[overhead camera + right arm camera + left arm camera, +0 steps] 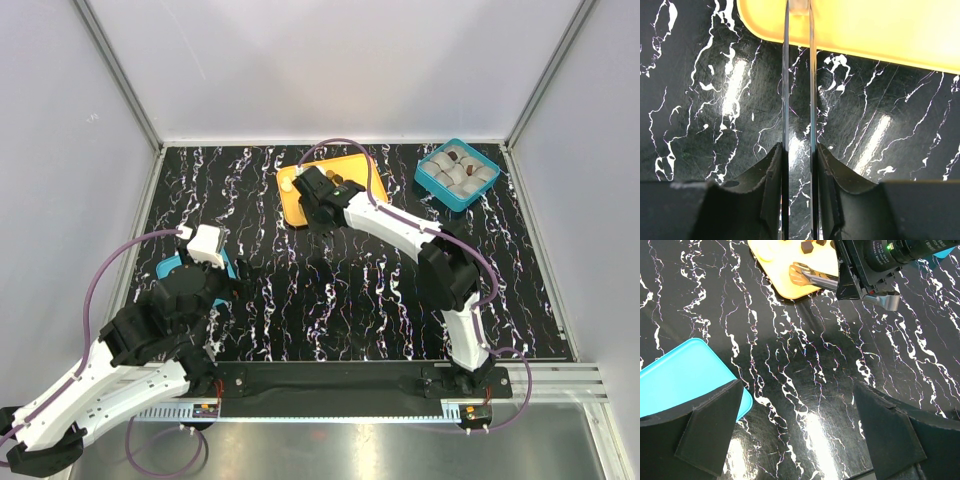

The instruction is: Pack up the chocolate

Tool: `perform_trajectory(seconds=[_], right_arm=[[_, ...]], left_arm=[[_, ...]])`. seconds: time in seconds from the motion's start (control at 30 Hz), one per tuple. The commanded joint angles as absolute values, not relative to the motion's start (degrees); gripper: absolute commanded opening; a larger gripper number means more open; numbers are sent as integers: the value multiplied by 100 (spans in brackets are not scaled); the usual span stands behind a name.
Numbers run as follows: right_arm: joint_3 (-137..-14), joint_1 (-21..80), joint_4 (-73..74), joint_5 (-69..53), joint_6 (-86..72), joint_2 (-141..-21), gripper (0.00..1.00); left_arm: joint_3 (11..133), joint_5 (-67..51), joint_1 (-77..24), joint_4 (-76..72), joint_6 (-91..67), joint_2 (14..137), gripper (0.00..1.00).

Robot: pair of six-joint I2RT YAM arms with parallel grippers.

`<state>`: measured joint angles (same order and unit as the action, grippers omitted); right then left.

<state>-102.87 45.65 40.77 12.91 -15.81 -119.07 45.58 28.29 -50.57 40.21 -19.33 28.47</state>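
The chocolate lies on the orange tray [350, 170]: a dark brown lump [806, 246], a cream oval [286, 184] and more brown pieces [340, 180]. My right gripper [799, 150] [318, 205] is shut on a pair of metal tongs [798, 75]. Their spoon-shaped tips [800, 274] reach just over the tray's near edge, close to a corner. Whether a piece sits between the tips I cannot tell. My left gripper [797, 387] [222, 280] hangs wide open over bare table, with nothing between its fingers.
A teal box [457, 173] with grey cups stands at the back right, and some cups hold pieces. A flat teal lid [685, 375] lies on the table beside my left gripper. White walls enclose the black marbled table [350, 300].
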Motion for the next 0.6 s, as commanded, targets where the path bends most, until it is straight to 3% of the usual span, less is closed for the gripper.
perform_trajectory(seconds=[0.0, 0.3, 0.57], right_arm=[[-10591, 4518, 4122, 1380, -1450, -11532, 28], [-10292, 3789, 4122, 1231, -1327, -10899, 26], [-9879, 2288, 4122, 1327, -1169, -9950, 26]], left_arm=[[4562, 2839, -5071, 3762, -1890, 2777, 99], [4562, 2830, -5071, 3779, -1907, 2777, 99], [4562, 2839, -5071, 3770, -1907, 2777, 99]])
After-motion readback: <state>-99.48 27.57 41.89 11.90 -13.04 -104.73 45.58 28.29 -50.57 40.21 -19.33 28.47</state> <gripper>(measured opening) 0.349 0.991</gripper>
